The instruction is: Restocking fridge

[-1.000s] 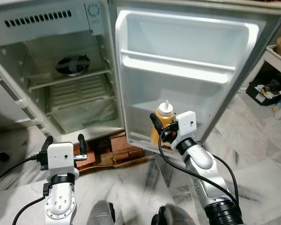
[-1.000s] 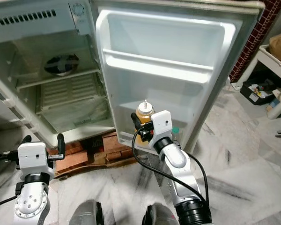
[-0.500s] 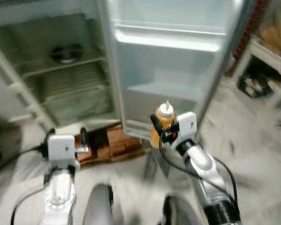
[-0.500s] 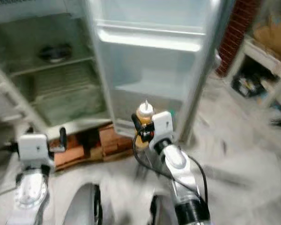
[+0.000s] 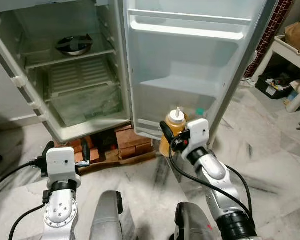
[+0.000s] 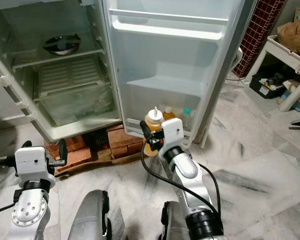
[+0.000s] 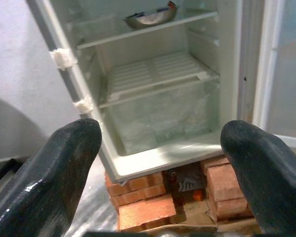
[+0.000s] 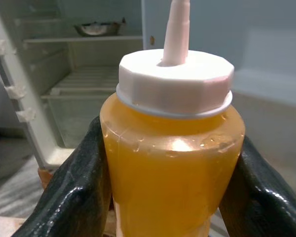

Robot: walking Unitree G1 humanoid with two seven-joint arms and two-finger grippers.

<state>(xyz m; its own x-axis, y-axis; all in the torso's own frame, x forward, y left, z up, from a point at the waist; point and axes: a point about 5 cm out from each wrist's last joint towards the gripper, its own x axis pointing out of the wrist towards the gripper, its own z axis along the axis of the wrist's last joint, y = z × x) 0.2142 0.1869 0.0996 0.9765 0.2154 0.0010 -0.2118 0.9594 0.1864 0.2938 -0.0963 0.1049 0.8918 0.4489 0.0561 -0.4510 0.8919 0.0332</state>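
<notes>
The fridge [image 5: 65, 75] stands open on a stack of bricks [image 5: 132, 145], its door [image 5: 190, 60] swung wide ahead of the right gripper's fingers. A metal bowl [image 5: 74, 45] sits on an inner shelf, well beyond the left fingers. The right gripper [image 5: 171, 137] has its fingers [image 8: 74, 192] closed around the sides of an upright orange squeeze bottle [image 8: 172, 163] with a white nozzle cap, held just in front of the door's lowest shelf [image 6: 175, 120]. Beyond it on that shelf stand what look like two small bottles, too small to identify. The left gripper [image 7: 158, 163] hangs low with its fingers spread wide, holding nothing, facing the bricks.
</notes>
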